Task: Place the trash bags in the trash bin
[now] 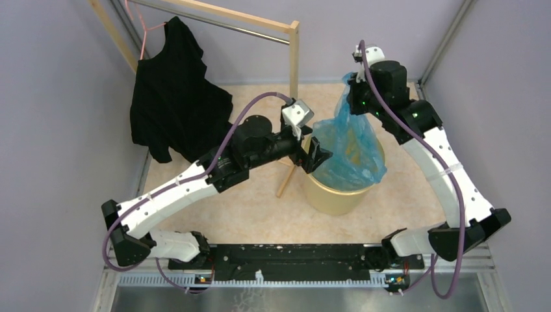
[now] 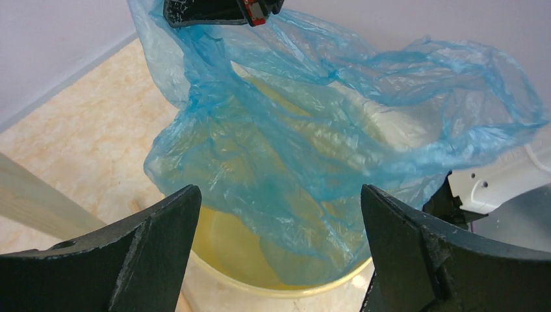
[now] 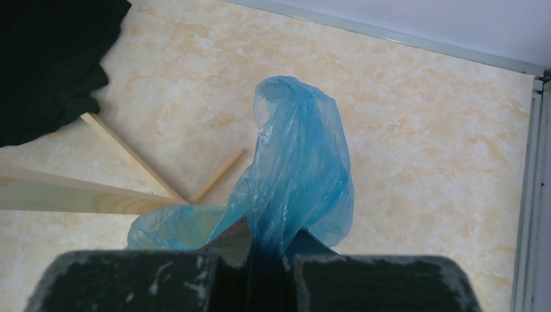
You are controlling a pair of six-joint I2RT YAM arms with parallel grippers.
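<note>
The right gripper [image 3: 256, 263] is pinching fully shut on a gathered fold of the blue trash bag [image 3: 299, 169], low centre of its wrist view. It is holding the film high, so the rest is draping down into the trash bin [image 1: 338, 195], which is standing right of centre in the top view, beside the wooden rack's [image 1: 294, 58] leg. The left gripper [image 2: 279, 247] is hovering at the bin's rim with fingers spread wide and gripping nothing, probably lining up to press loose film inside. The left wrist view is showing the bag's billowing mouth over the yellow interior, while the right wrist view is showing the pinched neck. Only the top view is showing both arms and the black garment [image 1: 172, 97] hanging upper left.
</note>
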